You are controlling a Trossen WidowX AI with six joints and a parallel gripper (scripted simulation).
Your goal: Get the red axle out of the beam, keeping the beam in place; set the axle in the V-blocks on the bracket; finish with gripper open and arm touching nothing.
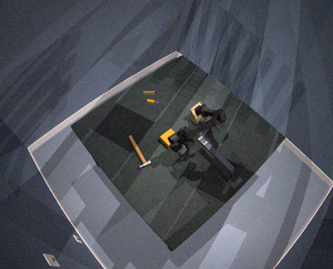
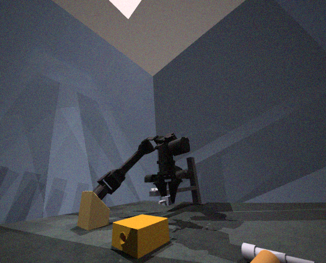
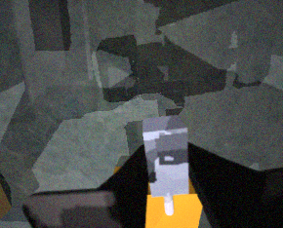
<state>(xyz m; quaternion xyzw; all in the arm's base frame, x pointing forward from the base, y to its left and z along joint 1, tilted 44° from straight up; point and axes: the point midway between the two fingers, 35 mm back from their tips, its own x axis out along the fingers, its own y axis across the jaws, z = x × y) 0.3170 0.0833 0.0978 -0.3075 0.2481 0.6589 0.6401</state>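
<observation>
We have the black parallel-jaw gripper (image 1: pixel 182 146) (image 2: pixel 168 198) (image 3: pixel 163 148) closed firmly on a pale grey, square-sided head with a slim round pin (image 1: pixel 183 149) (image 2: pixel 162 202) (image 3: pixel 169 177); no red shows, but we take it for the axle, already out. It hangs between our fingertips, off the floor. We judge it light, stiff and rather slick; the flat sides of the head are the place to hold, leaving the pin free, though a knock could twist it. Just beside the tool sits the orange-yellow box-shaped beam with a round hole (image 1: pixel 165 137) (image 2: pixel 153 235) (image 3: pixel 174 213), upright. Beyond the tool, on its other side, the pale V-blocks (image 1: pixel 202 141) (image 2: pixel 153 189) top the end of the dark grey bracket (image 1: pixel 223 162) (image 2: pixel 193 179). Next, we should carry across, level the pin and lower gently.
</observation>
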